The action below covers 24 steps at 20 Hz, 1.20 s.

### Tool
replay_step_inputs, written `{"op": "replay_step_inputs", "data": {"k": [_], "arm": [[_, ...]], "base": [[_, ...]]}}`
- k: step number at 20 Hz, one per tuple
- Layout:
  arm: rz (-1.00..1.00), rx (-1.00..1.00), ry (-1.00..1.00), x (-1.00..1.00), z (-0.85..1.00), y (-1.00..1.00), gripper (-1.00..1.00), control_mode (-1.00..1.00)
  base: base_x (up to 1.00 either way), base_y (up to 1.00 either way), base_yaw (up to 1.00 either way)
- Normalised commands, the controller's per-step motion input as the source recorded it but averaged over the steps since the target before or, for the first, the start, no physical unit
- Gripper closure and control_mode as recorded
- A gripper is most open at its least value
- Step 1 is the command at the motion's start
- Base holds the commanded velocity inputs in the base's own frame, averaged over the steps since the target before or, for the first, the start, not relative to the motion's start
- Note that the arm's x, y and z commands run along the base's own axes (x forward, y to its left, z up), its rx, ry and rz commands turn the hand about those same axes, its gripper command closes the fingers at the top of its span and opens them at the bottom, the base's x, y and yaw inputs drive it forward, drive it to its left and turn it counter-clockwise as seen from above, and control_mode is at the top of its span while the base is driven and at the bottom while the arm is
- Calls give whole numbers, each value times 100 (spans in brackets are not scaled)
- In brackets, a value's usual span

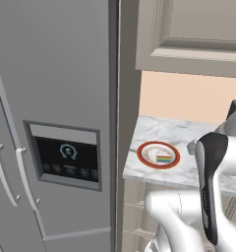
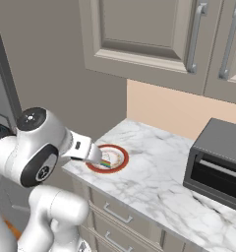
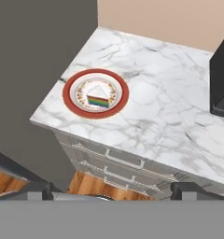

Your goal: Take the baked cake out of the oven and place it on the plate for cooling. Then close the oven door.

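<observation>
Item: cake slice (image 3: 98,100), seated on plate (image 3: 69,100), upper left of frame, marble worktop (image 3: 165,116). Claw (image 3: 112,190) spread wide, empty. Oven door judged outstanding; handle bar to be approached squarely.

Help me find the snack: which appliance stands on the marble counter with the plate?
The small grey toaster oven, at the counter's far end from the plate; the tall fridge stands on the floor.

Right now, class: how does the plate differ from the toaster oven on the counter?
The plate is round, flat and white with a red rim; the toaster oven is boxy and dark grey. The plate carries a rainbow cake slice near the counter's end; the toaster oven's contents can't be seen. Both rest on the marble counter.
</observation>
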Motion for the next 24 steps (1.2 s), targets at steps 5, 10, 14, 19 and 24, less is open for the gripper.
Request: {"op": "replay_step_inputs", "data": {"k": [5, 10, 14, 19, 24], "arm": [[0, 0, 0, -4, 31, 18, -100, -100], [0, 0, 0, 0, 17, 0, -100, -100], [0, 0, 0, 0, 7, 0, -100, -100], [0, 0, 0, -8, 5, 0, -100, -100], [-1, 0, 0, -32, 2, 0, -100, -100]], "base": [[0, 0, 0], [0, 0, 0], [0, 0, 0], [0, 0, 0], [0, 0, 0]]}}
